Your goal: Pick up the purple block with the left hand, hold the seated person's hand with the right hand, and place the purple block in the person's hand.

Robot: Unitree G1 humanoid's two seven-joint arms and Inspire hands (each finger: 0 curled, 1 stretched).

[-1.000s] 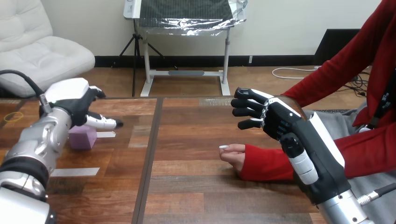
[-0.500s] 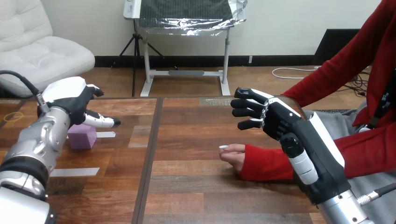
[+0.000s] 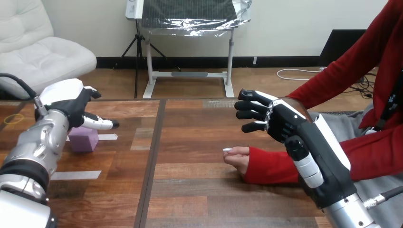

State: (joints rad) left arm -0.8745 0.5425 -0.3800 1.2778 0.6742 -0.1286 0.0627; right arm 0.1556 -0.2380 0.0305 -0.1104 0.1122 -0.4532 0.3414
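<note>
The left hand [image 3: 71, 102] has slid a little toward the table's [image 3: 190, 190] left edge, so more of the purple block [image 3: 83, 139] shows. The block sits on the table near that edge, just under the hand. The hand's fingers are loose and hold nothing, ready to grab. The right hand [image 3: 280, 121] waits with its fingers spread above the person's hand [image 3: 237, 157], not touching it. The person's hand rests mid-table, reaching in from the right edge.

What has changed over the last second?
The left hand has drifted slightly to the view's left above the purple block, uncovering more of it. It has not taken hold of anything. The block, the right hand and the person's hand stayed where they were.
</note>
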